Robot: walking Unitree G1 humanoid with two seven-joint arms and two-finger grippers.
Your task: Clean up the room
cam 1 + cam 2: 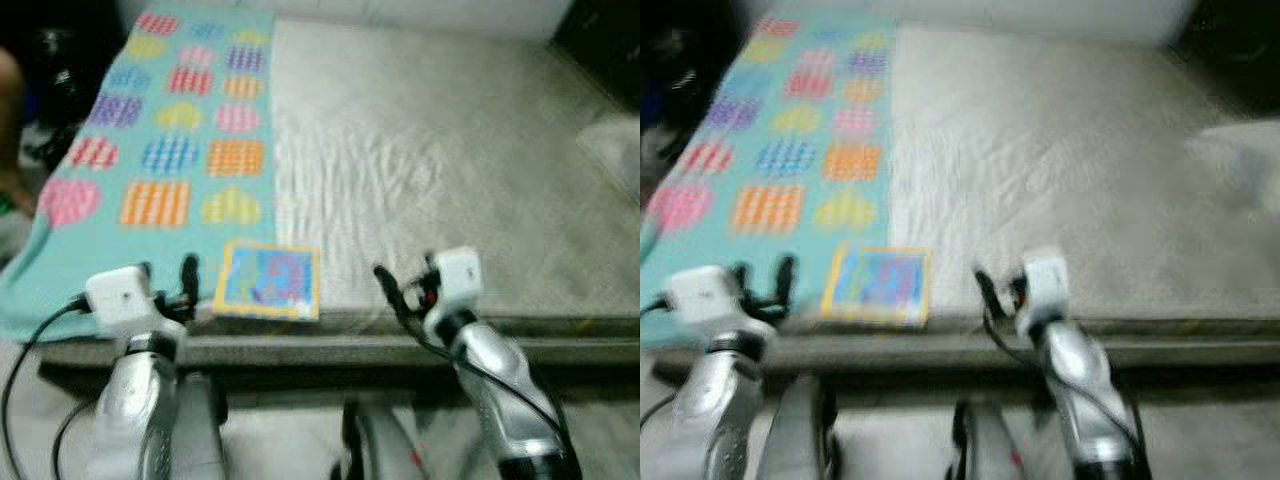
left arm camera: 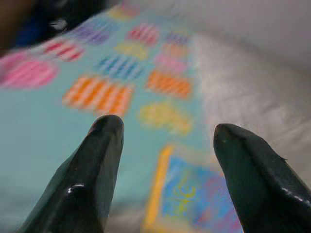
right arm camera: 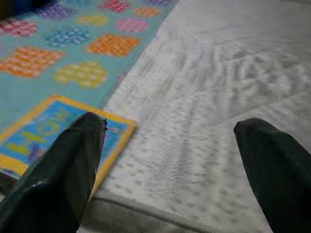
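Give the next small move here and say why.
Probably ease the left gripper forward and toward the book. The book lies flat at the mattress edge, half on the blanket, between the two arms. Both grippers are open and hold nothing; the left one sits just beside the book, while the right gripper is slightly farther off.

- Turquoise fabric blanket, beyond the left gripper's black fingers: rows of mixed shapes in checked pink, orange, yellow, blue and purple.
- Flat square book with a yellow border, between the two pairs of fingers: blue cover with pink and yellow marks.
- Pale grey-white quilted mattress, ahead of the right gripper's black fingers: fine dotted, rippled texture.
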